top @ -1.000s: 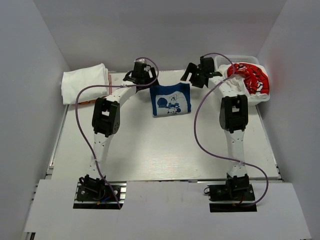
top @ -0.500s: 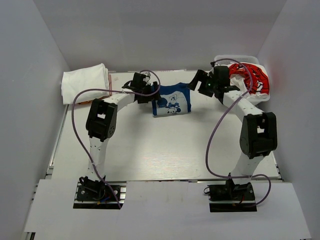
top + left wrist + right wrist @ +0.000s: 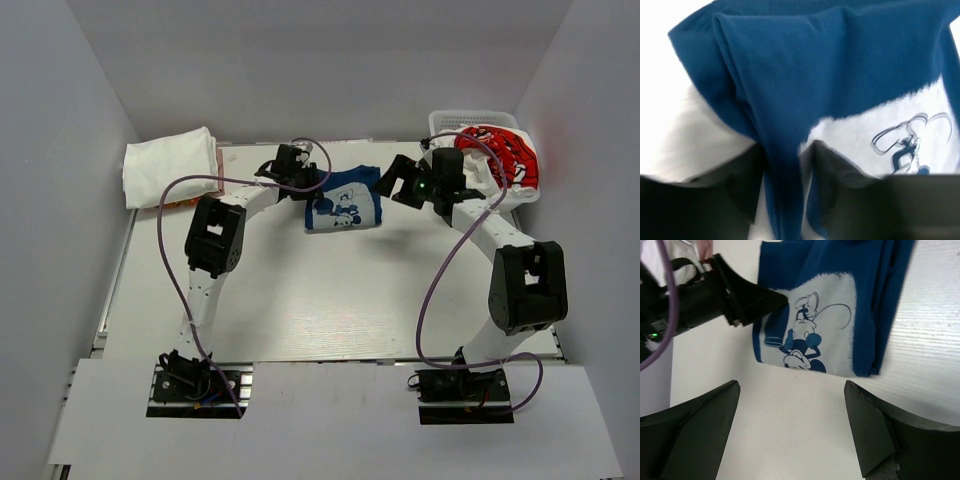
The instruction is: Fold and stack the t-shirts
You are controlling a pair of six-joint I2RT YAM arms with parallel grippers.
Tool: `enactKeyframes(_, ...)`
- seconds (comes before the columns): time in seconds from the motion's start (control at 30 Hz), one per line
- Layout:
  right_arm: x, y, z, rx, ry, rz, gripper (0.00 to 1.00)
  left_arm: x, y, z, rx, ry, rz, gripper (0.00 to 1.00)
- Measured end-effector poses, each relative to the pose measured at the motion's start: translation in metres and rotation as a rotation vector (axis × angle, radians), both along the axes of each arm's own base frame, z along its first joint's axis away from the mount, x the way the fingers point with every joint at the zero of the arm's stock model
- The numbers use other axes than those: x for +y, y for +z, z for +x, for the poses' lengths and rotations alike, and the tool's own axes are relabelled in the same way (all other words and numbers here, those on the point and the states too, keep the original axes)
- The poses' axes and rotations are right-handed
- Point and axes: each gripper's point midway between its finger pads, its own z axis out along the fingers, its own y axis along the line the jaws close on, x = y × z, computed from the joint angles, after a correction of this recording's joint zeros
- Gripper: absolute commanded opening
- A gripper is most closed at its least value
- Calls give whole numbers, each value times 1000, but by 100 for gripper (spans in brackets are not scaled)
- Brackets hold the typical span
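Two white arms, black joints
Left arm [image 3: 213, 235] and right arm [image 3: 527, 285] carry black joint housings and looping purple cables [image 3: 160, 240]; the right claw [image 3: 791, 385] has black wedge fingers [image 3: 705, 415].

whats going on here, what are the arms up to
The left gripper is closing on a fold at the left edge of the navy t-shirt. The right gripper hangs open by the shirt's right side, holding nothing. A folded white t-shirt lies at far left; a red t-shirt sits in the white basket.
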Motion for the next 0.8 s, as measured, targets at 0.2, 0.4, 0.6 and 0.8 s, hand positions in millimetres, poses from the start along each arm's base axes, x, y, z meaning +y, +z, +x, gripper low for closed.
enactKeyframes(0.2, 3, 1, -2, -5, 13, 32, 90, -10, -5, 18, -35, -8, 70, 0)
enactKeyframes(0.4, -7, -29, -21, 69, -3, 17, 90, 12, 0, 25, -119, 22, 272, 0)
enactKeyframes(0.6, -22, -32, -36, 53, -56, -31, 90, 73, 26, 17, -187, 60, 491, 0)
enactKeyframes(0.8, -36, -24, -34, 12, -121, -81, 90, 125, 91, 29, -321, 109, 679, 0)
